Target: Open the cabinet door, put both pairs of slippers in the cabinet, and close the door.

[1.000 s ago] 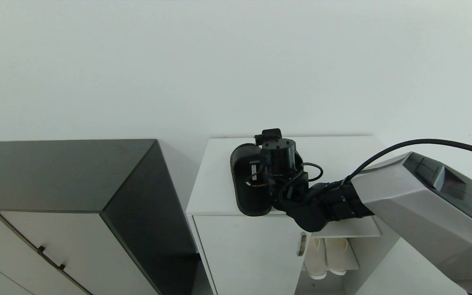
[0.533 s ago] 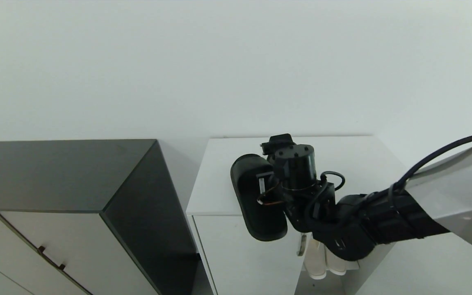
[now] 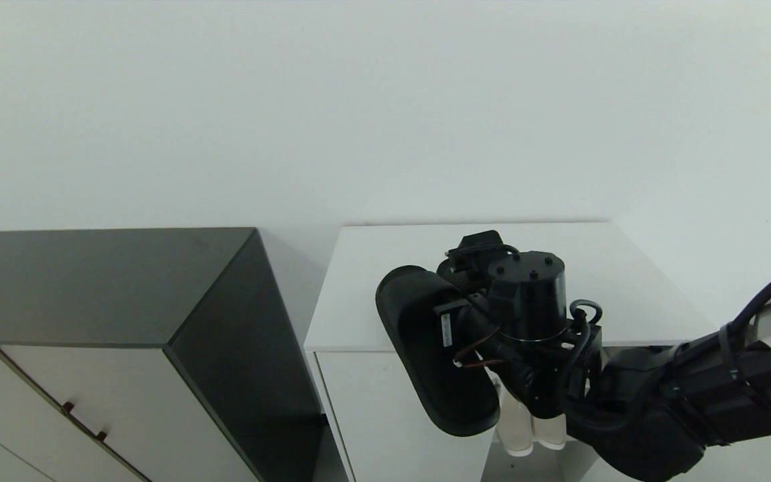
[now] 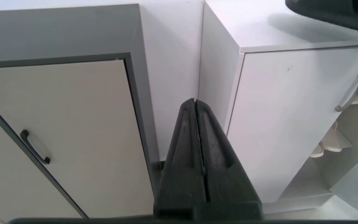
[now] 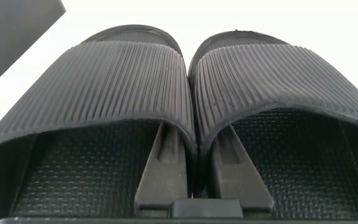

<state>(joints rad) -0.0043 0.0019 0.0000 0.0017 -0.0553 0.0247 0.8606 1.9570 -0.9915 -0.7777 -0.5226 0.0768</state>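
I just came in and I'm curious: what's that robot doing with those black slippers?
It is putting slippers away. Its right gripper holds the black slippers pinched together, one finger inside each, out past the front edge of the cabinet top. The white slippers already sit on a shelf inside. The left gripper is shut and empty, low in front of the cabinet.

On the left of the head view you see a dark-topped sideboard (image 3: 104, 284) with pale fronts (image 3: 110, 395) and small dark handles (image 3: 67, 407), backed by a plain white wall (image 3: 385, 107).
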